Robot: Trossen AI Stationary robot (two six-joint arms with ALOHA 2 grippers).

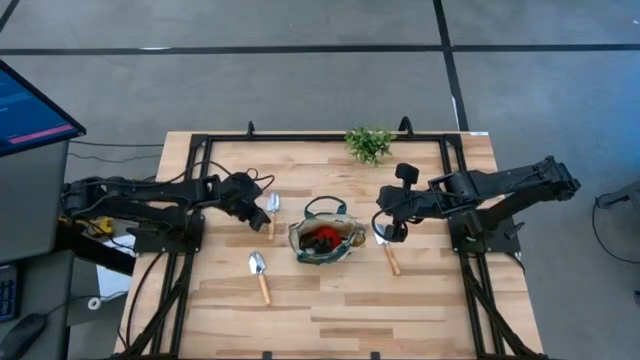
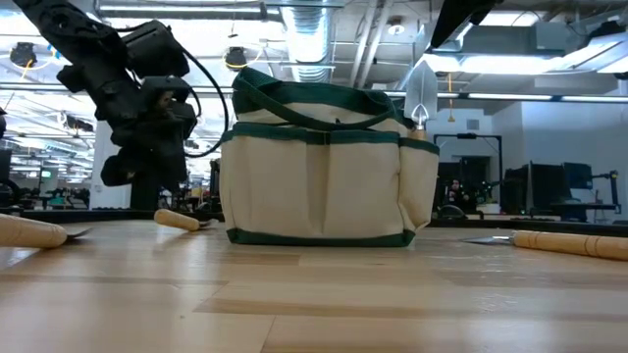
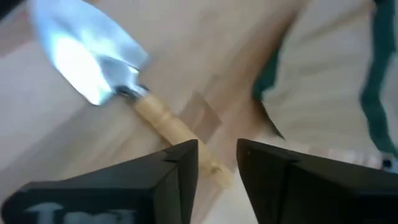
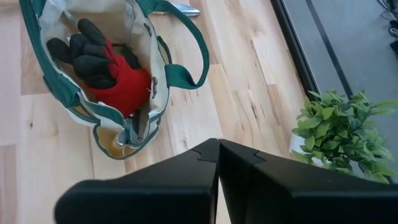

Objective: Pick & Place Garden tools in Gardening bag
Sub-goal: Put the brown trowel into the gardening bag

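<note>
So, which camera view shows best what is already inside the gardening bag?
The right wrist view: it looks down into the open gardening bag at a red-and-black glove. The high view shows the same much smaller, the low view only the bag's outside, the left wrist view just an edge.

Around my wooden table (image 1: 330,310) lies grey floor (image 1: 300,25) crossed by dark lines. A monitor (image 1: 30,105) glows at my left; overhead, ducts (image 2: 314,25) and strip lights (image 2: 530,96).
</note>
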